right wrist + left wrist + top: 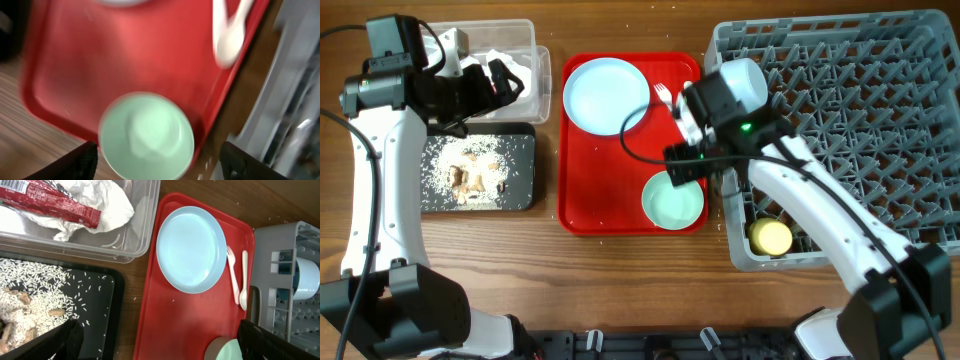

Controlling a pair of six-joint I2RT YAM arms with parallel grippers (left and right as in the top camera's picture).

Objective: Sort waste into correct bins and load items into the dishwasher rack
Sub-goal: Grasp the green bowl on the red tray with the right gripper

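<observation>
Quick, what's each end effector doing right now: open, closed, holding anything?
Left end effector: open, holding nothing.
Right end effector: open, holding nothing; the mint green bowl shows between its fingers.

Left of the red serving tray [610, 190], your left arm [382, 190] is white tubular links between black motor housings [395, 50]. Your right arm [820, 215], right of the tray, is built the same, with a small green light [744, 127] on its black wrist block [718, 100]. Thin black cables [625, 143] loop alongside both.
</observation>
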